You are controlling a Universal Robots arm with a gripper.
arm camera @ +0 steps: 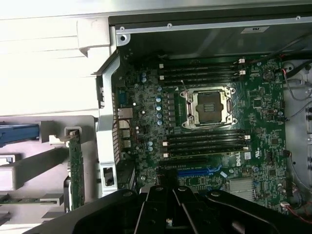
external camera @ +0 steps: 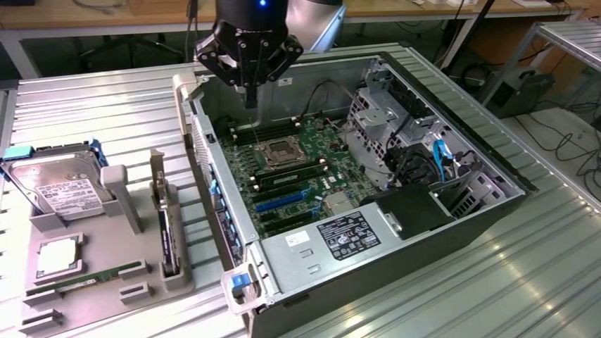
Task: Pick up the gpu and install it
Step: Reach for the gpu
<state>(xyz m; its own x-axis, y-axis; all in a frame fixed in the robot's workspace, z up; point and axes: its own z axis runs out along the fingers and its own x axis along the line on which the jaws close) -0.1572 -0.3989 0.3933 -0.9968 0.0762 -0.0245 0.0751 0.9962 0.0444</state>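
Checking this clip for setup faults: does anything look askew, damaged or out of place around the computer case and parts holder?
Nothing stands out. The gpu stands on edge in its slot of the grey holder, the hard drive sits in its cradle, and the end effector hovers shut over the open case.

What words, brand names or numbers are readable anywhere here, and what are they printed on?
Only one word is clear enough to quote.
Hard drive, white label: print too small.
Power supply, black label: blurred.
Motherboard, white marking: "DELL".
White sticker on the case wall: blurred.
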